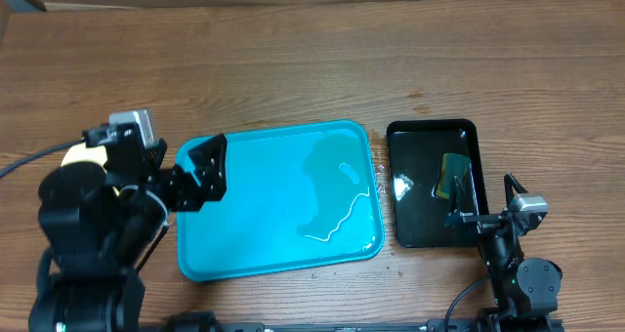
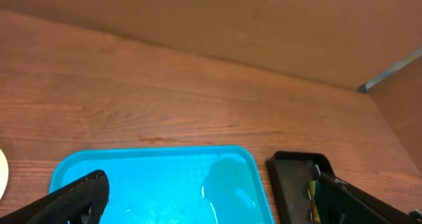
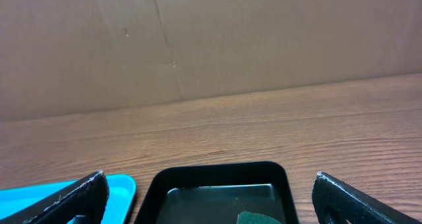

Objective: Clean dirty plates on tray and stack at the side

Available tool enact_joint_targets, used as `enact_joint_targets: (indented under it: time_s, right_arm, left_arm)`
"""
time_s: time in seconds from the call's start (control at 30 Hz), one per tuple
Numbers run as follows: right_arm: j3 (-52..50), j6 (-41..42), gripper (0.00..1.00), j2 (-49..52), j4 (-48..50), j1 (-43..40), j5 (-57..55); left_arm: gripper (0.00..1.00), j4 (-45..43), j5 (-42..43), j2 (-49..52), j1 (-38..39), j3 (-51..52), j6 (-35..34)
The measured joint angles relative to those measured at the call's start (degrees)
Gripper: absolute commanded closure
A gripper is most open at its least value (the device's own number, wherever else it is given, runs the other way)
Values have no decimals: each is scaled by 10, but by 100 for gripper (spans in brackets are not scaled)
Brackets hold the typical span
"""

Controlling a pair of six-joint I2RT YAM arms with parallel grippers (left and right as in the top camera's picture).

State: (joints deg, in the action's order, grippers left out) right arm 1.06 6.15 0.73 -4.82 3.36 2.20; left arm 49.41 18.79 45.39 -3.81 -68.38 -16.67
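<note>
Lying flat on the wooden table [image 1: 312, 68], the tray [image 1: 278, 244] is turquoise, with its long sides running left to right. Nothing stands on it; a thin film of water [image 1: 337, 225] shines over its right half.

Left of the tray, a pale yellow plate [image 1: 82, 156] shows only as a curved sliver, mostly hidden behind the left arm. The left wrist view catches the same pale rim [image 2: 2, 174] at the picture's edge, on the table and apart from the tray's left corner. Whether more plates lie with it I cannot tell.

The left gripper [image 1: 211, 171] hangs over the tray's left rim, its 2 fingers spread wide and holding nothing. In its own view, the fingers [image 2: 82, 197] frame the tray's surface.

Just beside the tray's right edge sits a black tray [image 1: 430, 137], glossy and wet. A green and yellow sponge [image 1: 451, 176] lies in its right half.

The right gripper [image 1: 485, 197] is at the near right part of the black tray, farther from the turquoise tray than the sponge, jaws wide and empty. Its fingers [image 3: 76, 197] frame the black tray's far rim [image 3: 217, 168]. A plain cardboard wall [image 3: 211, 39] rises beyond the table.
</note>
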Motion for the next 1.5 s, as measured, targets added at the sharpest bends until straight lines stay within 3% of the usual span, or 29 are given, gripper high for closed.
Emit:
enact_joint_targets:
  time_s: [0.3,0.73,0.9,1.27,1.37,1.5]
  right_arm:
    - [0,0,0,0,0,0,0]
    - [0,0,0,0,0,0,2]
    - [0,0,0,0,0,0,3]
    - [0,0,0,0,0,0,3]
    - [0,0,0,0,0,0,4]
    - [0,0,0,0,0,0,4]
  left_arm:
    - [0,0,0,-110,0,23,0]
    - [0,43,-28,-265,0,224,9]
    - [0,-84,-28,-304,0,282,8]
    - [0,-611,-30,-404,0,454,-71]
    - [0,-648,-53,-425,0,484,-76]
    - [0,-633,-91,-442,3,527,-79]
